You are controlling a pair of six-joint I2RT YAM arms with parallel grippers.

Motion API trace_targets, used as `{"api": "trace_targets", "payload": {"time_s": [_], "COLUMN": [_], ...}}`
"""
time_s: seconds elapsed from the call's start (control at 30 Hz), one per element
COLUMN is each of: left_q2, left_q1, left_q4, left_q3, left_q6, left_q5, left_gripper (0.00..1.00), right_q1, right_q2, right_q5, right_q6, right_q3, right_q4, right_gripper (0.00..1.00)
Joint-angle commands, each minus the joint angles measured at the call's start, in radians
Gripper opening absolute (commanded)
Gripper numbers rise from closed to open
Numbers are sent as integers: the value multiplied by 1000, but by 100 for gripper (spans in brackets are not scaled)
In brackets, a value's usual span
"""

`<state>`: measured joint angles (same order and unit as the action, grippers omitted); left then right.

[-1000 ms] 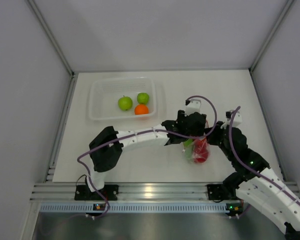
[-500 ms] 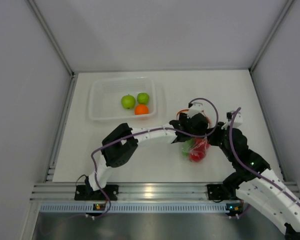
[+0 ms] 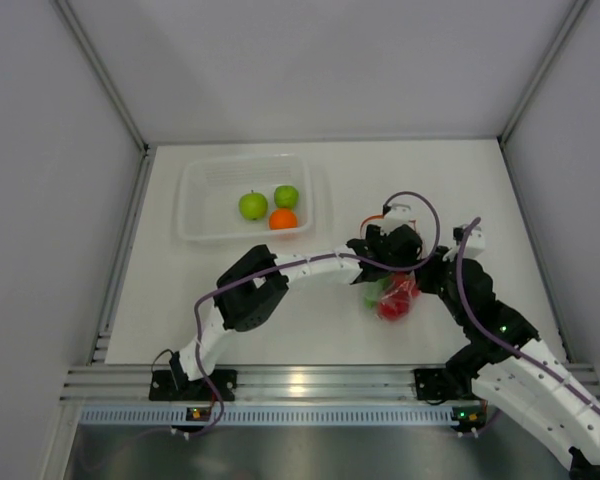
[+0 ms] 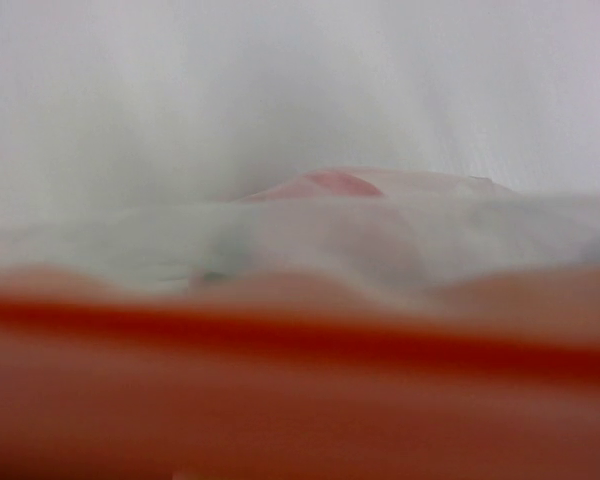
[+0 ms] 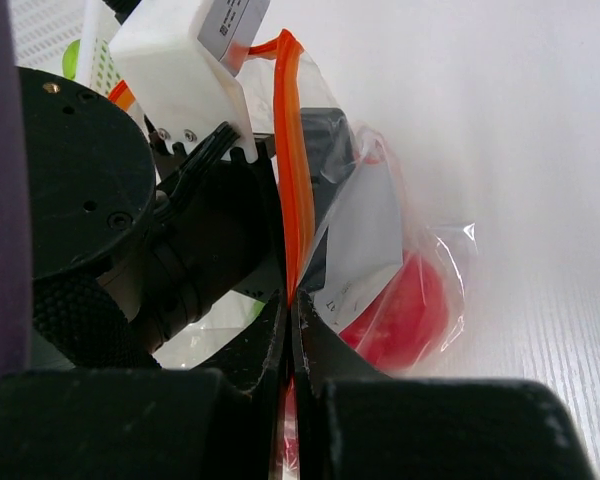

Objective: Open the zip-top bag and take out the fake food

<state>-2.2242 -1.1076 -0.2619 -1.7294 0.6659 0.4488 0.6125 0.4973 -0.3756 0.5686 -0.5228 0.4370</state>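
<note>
Three plain grey walls (image 3: 320, 60) close in one white desk (image 3: 192, 320), with a metal rail (image 3: 300, 380) along its six o'clock edge. Two arms reach in. The left pincer (image 3: 384, 268) is pushed against the mouth of the zip-top bag (image 3: 400, 312); its wrist view is a blur of plastic, the pincer stands wide open, but what it holds, I cannot tell. The right pincer (image 5: 290, 325) is clamped tight on the bag's orange zipper strip (image 5: 292, 150). One white basket (image 3: 195, 228) sits at ten o'clock. The one bag lies at four o'clock of the desk's centre. Fake food: two green fruits (image 3: 252, 206) and one orange fruit (image 3: 282, 219) in the basket, red fruit (image 3: 393, 308) and green fruit (image 3: 373, 296) inside the bag.
</note>
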Motion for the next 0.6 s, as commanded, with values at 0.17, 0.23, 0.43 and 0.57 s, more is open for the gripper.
{"api": "trace_targets", "payload": {"time_s": [0.17, 0.23, 0.43, 0.57], "left_q2": [153, 202, 371, 435], "left_q1": [-9, -17, -35, -44], "left_q4": [35, 58, 134, 139], "left_q3": [94, 128, 255, 303], "left_q6": [18, 12, 23, 21], "left_q5": [-41, -58, -114, -131], "left_gripper": [0, 0, 0, 0], "right_q1": [12, 12, 12, 12], "right_q2": [21, 36, 139, 197], "right_q5": [4, 1, 52, 89], "right_q6": [-42, -59, -102, -102], "right_q3": [-22, -37, -88, -103], "right_q4": [-37, -47, -99, -141], "right_gripper": [0, 0, 0, 0]}}
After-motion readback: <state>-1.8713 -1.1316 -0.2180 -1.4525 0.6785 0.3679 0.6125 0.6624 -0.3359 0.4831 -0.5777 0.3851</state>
